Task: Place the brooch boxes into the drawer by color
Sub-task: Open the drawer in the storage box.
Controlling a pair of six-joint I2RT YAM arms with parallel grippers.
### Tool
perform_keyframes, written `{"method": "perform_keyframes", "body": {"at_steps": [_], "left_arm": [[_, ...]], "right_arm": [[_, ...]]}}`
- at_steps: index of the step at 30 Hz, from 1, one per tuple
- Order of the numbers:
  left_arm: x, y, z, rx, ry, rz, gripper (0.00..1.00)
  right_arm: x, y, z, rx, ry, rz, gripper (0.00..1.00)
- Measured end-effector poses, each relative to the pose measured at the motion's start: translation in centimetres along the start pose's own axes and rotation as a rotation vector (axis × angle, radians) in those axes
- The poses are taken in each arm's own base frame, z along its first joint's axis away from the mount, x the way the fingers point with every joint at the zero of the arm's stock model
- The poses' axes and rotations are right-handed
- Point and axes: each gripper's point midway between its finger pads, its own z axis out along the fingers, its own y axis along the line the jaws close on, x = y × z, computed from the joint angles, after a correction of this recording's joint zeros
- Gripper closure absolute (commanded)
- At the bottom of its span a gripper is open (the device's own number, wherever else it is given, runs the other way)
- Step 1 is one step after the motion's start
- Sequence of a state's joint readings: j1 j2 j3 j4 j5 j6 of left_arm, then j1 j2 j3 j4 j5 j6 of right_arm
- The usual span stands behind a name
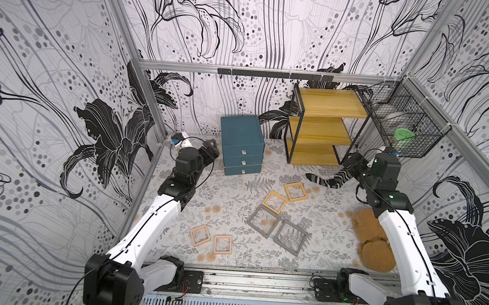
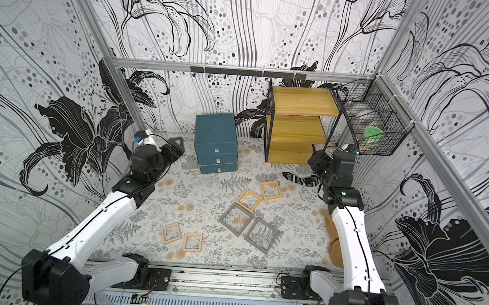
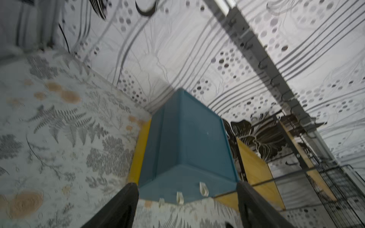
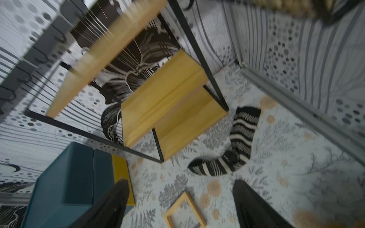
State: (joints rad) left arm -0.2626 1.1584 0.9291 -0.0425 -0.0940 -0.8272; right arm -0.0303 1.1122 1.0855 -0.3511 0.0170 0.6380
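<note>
I am holding the left gripper [image 3: 187, 184] with its fingers spread and nothing between them, beside the dark teal chest of drawers [image 1: 242, 138] and facing it. I judge it is waiting there because a drawer has to be pulled open before any box can go in. All the fronts are sitting flush, so nothing is open yet.

I am keeping the right gripper [image 4: 180, 182] parted and empty too, hovering over the striped sock [image 1: 328, 179] near the foot of the yellow-wood shelf [image 1: 321, 126]. One yellow frame is showing between its fingers in the right wrist view, so I judge this arm is standing ready to fetch boxes while the other sees to the drawer.

The brooch boxes are all lying flat on the fern-print mat [image 1: 234, 202], none in the chest, and they are already sitting in colour pairs, which should make sorting easier.

Counting in a top view:
- I am seeing two yellow boxes, [image 1: 295, 192] and [image 1: 274, 202], close together.
- The two grey boxes, [image 1: 263, 220] and [image 1: 290, 237], are meeting at a corner, and the nearer yellow one is touching the first grey.
- The two pinkish-tan boxes, [image 1: 200, 235] and [image 1: 222, 244], are lying apart from the rest on the left arm's side.

That is making six boxes in three colours, against three drawers with three white knobs [image 1: 243, 151].

Further out I am counting one sock, one shelf of three boards, one wire basket [image 1: 401, 131] on the wall rail, and one brown plush toy [image 1: 372, 241] by the right arm.
</note>
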Motion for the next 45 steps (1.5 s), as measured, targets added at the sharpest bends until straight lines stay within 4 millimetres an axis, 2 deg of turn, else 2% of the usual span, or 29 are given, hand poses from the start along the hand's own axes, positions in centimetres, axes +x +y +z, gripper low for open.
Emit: {"method": "perform_keyframes", "body": {"at_steps": [2, 5, 7, 11, 16, 19, 22, 24, 26, 30, 34, 37, 42, 45], "left_arm": [[3.2, 0.3, -0.1, 0.025, 0.093, -0.065, 0.31], [6.4, 0.8, -0.1, 0.046, 0.18, -0.159, 0.39], [7.7, 0.8, -0.1, 0.061, 0.21, -0.214, 0.43], [8.8, -0.4, 0.6, 0.116, 0.237, -0.314, 0.45], [9.2, -1.8, 1.7, 0.179, 0.243, -0.415, 0.51], [9.5, -2.1, 2.3, 0.193, 0.243, -0.451, 0.51], [9.7, -2.0, 2.8, 0.182, 0.244, -0.466, 0.5], [9.4, -2.0, 2.9, 0.169, 0.239, -0.465, 0.48], [8.6, -2.3, 3.0, 0.147, 0.224, -0.45, 0.42], [5.3, -3.2, 3.2, 0.124, 0.171, -0.413, 0.31], [2.4, -2.1, 3.7, 0.088, 0.126, -0.39, 0.28], [0.9, -1.5, 5.1, 0.045, 0.125, -0.348, 0.27], [0.1, -2.3, 7.8, 0.005, 0.158, -0.222, 0.27], [0.0, -2.2, 9.0, -0.019, 0.181, -0.154, 0.28]], "right_arm": [[2.4, -0.6, 0.3, -0.003, 0.087, 0.015, 0.17], [4.5, -0.4, 0.5, -0.043, 0.168, 0.044, 0.21], [6.0, 0.1, 0.6, -0.078, 0.22, 0.061, 0.23], [9.3, 2.8, 0.9, -0.161, 0.328, 0.048, 0.26], [14.3, 7.8, 2.3, -0.263, 0.495, 0.003, 0.28], [15.9, 11.0, 3.1, -0.312, 0.546, -0.02, 0.28], [16.2, 13.6, 3.6, -0.36, 0.56, -0.022, 0.28], [16.2, 15.0, 3.9, -0.382, 0.563, -0.018, 0.28], [16.2, 16.4, 4.2, -0.405, 0.564, -0.011, 0.28], [17.2, 19.3, 4.5, -0.455, 0.586, 0.015, 0.31], [19.2, 20.9, 4.5, -0.477, 0.63, 0.06, 0.33], [20.0, 22.0, 4.6, -0.499, 0.652, 0.121, 0.33], [20.8, 23.6, 5.0, -0.538, 0.676, 0.211, 0.36], [22.1, 24.3, 5.6, -0.541, 0.707, 0.268, 0.37]]}}
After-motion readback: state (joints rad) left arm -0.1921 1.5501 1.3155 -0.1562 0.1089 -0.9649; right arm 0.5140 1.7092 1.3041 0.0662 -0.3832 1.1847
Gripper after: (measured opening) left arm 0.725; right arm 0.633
